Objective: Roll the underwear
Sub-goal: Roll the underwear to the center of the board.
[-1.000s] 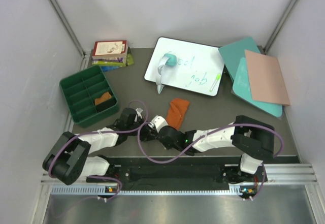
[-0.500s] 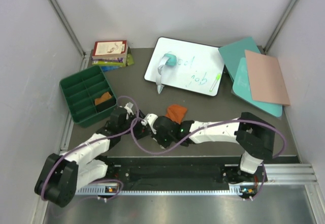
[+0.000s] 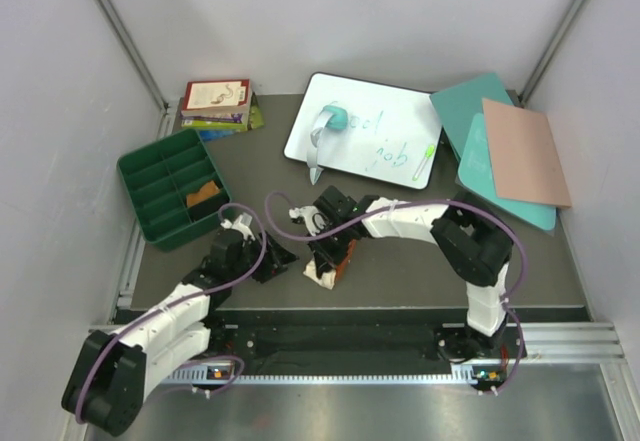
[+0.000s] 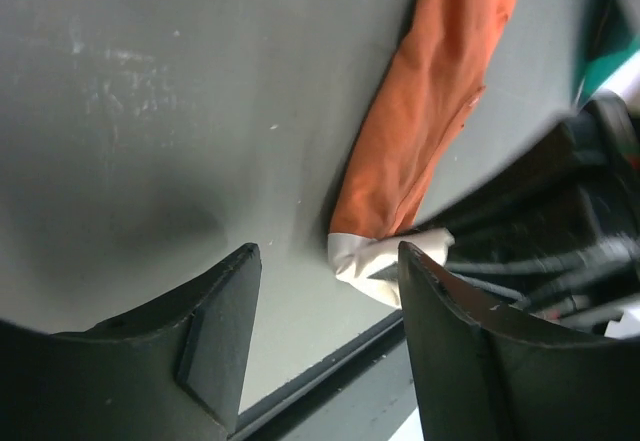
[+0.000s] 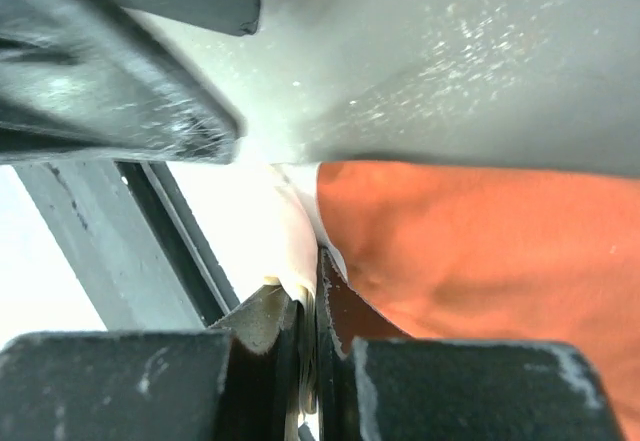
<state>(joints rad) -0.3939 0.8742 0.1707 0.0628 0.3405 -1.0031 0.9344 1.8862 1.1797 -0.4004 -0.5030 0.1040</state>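
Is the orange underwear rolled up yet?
Not rolled. The rust-orange underwear lies stretched out in a long strip on the table, with the right gripper shut on its white waistband end.

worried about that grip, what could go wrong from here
The right claw pinches only the white waistband tip of the rust-orange underwear, so it may slip free. The waistband lies near the table edge and could drop off. The open left claw sits close to the right arm; they might bump.
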